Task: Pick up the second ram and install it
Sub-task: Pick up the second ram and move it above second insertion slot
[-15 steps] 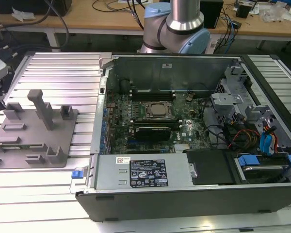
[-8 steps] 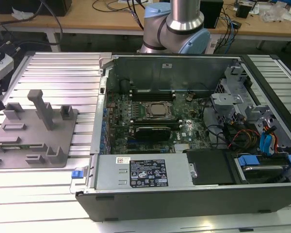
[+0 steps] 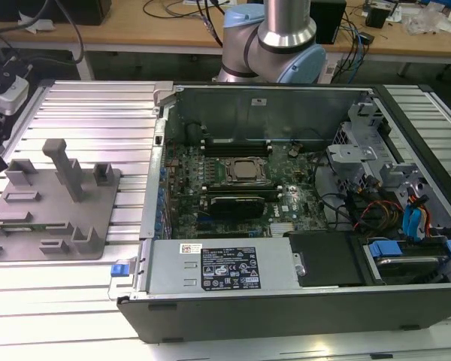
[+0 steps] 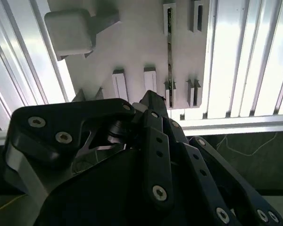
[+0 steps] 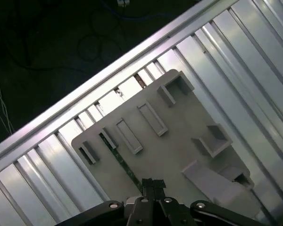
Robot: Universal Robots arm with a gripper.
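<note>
Hand (image 5: 151, 182) hovers above the second ram (image 4: 169, 56) in grey fixture (image 4: 132, 42), seemingly closed, empty.

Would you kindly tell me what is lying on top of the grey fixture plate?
The green ram stick sits among raised grey blocks; the claw covers one end of it.
</note>
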